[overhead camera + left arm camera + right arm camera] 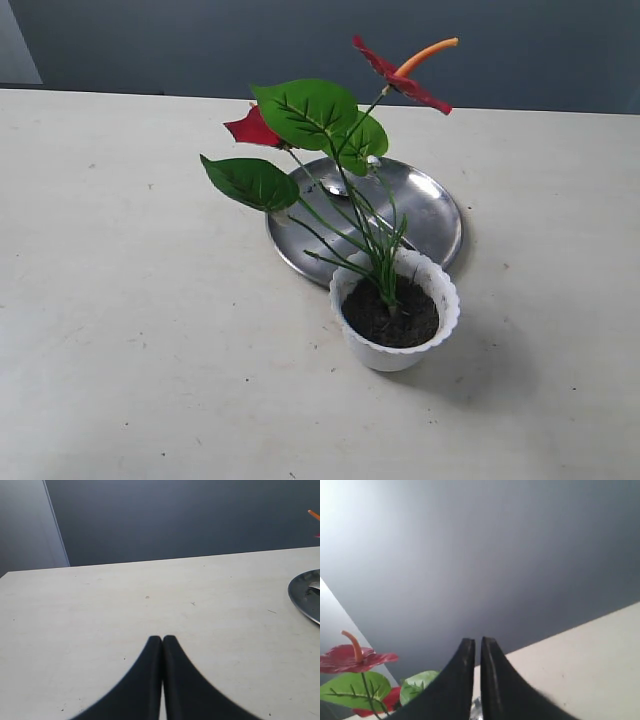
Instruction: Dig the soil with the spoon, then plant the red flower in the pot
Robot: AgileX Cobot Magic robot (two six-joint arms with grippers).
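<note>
The red flower [400,78] stands upright in the white scalloped pot [446,292], its stems sunk into the dark soil [412,322]. Behind the pot, the spoon [335,187] lies on the steel plate [430,205], mostly hidden by leaves and stems. Neither gripper shows in the exterior view. My left gripper [162,638] is shut and holds nothing, low over bare table, with the plate's edge [305,597] off to one side. My right gripper [477,641] is shut and holds nothing, raised and tilted, with a red bloom [350,659] and green leaves beside it.
The pot and plate sit near the middle of a pale table [120,300]. A dark blue-grey wall [200,40] runs behind the table's far edge.
</note>
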